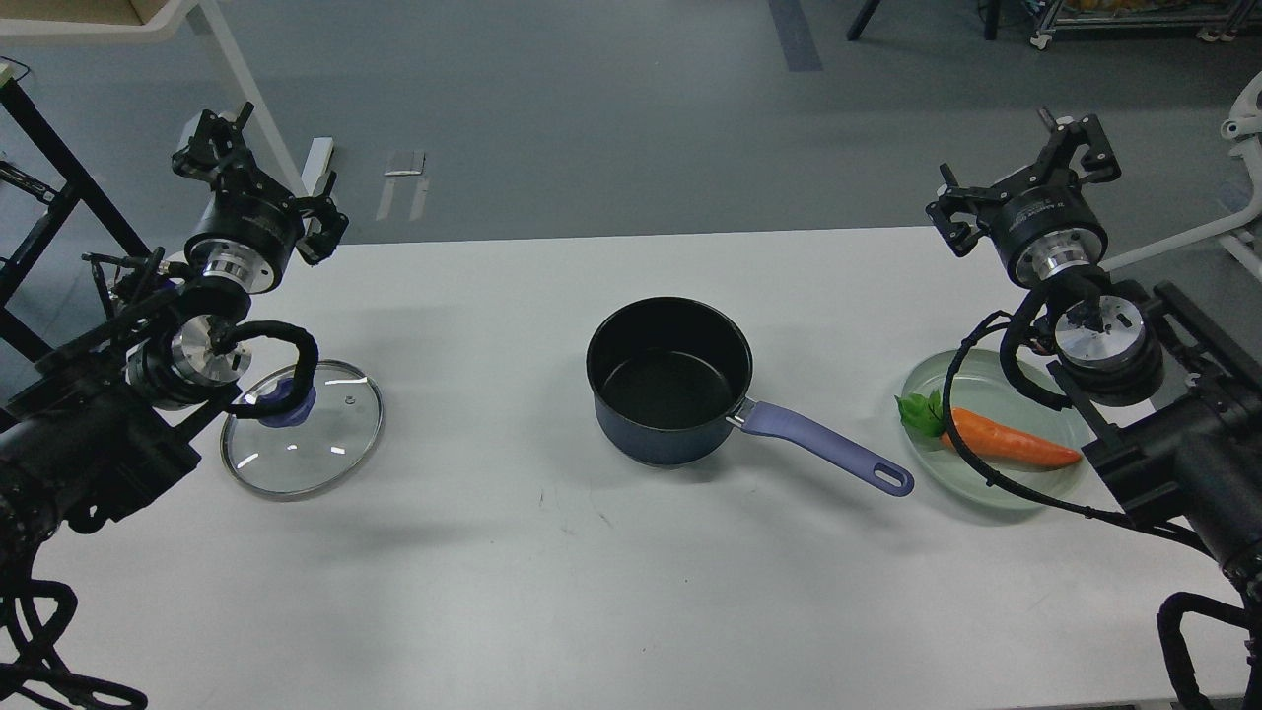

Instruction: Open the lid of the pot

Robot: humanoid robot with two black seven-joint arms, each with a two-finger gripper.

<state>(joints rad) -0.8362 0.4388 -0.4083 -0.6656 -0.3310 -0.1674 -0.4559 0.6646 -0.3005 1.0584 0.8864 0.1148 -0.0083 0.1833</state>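
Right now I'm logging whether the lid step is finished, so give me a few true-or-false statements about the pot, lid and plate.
1. The lid lies flat on the table, left of the pot. True.
2. The pot holds a carrot. False: its black inside is empty; the carrot lies on the pale green plate.
3. The pot's purple handle points toward the plate. True.
4. The left gripper holds the lid's knob. False: it is raised, holding nothing.

Likely lab: white table (631,592), bare grey floor (592,118), wheeled metal rack (1134,20).
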